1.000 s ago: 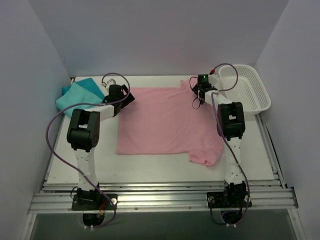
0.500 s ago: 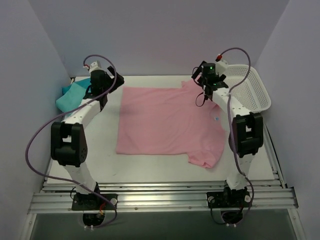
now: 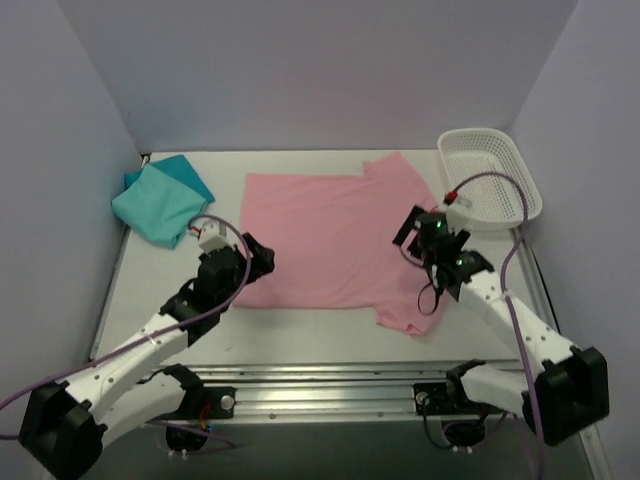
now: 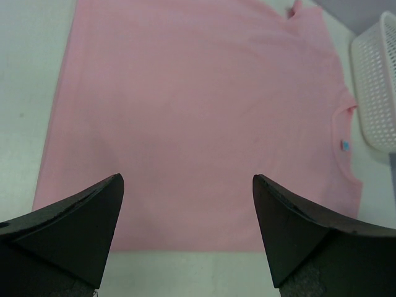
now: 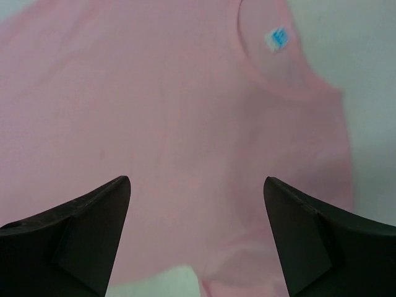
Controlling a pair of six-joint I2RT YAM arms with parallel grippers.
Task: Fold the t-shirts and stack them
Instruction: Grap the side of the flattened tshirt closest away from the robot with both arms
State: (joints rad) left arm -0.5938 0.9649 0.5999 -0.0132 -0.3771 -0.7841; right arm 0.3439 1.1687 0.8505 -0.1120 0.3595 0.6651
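R gripper [image 5: 195,185] above pink tee [image 5: 154,93], nr collar

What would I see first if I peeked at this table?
The big pink shirt grabs your eye first, spread out flat in the middle of the table. Next you'd spot the teal shirt folded in the far left corner and the white basket in the far right corner. The left fingers and right fingers hang wide open over the pink shirt, holding nothing.
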